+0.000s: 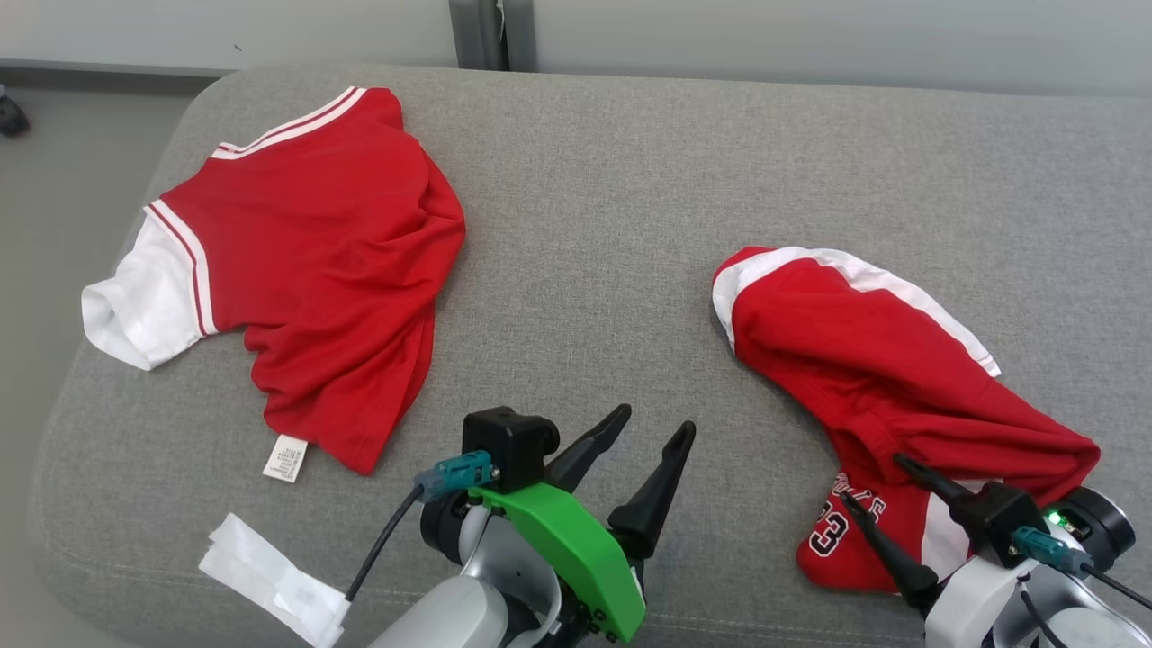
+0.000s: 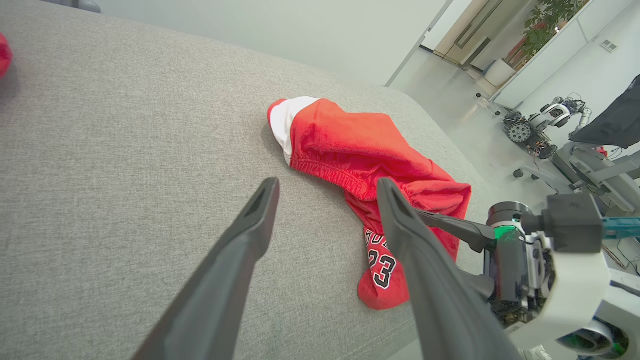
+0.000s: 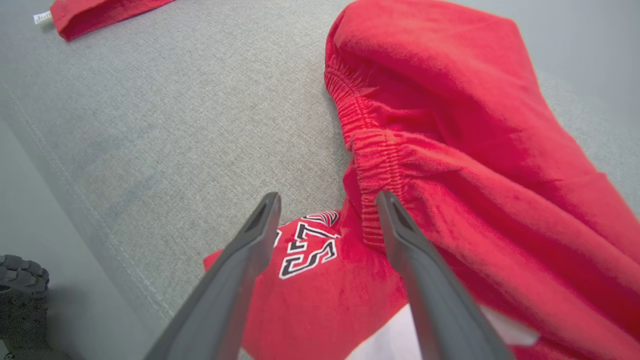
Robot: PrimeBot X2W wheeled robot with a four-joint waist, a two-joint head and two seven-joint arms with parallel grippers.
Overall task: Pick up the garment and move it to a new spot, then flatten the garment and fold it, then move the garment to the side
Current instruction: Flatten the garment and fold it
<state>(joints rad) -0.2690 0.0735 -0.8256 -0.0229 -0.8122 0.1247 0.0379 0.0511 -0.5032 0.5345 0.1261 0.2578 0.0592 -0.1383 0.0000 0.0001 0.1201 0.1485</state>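
A crumpled red garment (image 1: 864, 360), shorts with white side stripes and a "23" print, lies on the right of the grey cushion (image 1: 612, 225). My right gripper (image 1: 873, 479) hovers open over its near end, just above the elastic waistband (image 3: 370, 175) and the print; its fingers hold nothing. The right wrist view shows that gripper (image 3: 328, 197) close over the shorts (image 3: 450, 125). My left gripper (image 1: 653, 423) stands open over bare cushion to the left of the shorts (image 2: 360, 150), pointing toward them, with its fingers (image 2: 328, 185) empty.
A red shirt (image 1: 315, 243) with white sleeves lies spread at the cushion's left, its care tag (image 1: 285, 459) showing. A white folded strip (image 1: 270, 576) sits near the front left edge. Bare cushion lies between the two garments. Another robot (image 2: 545, 120) stands on the floor beyond.
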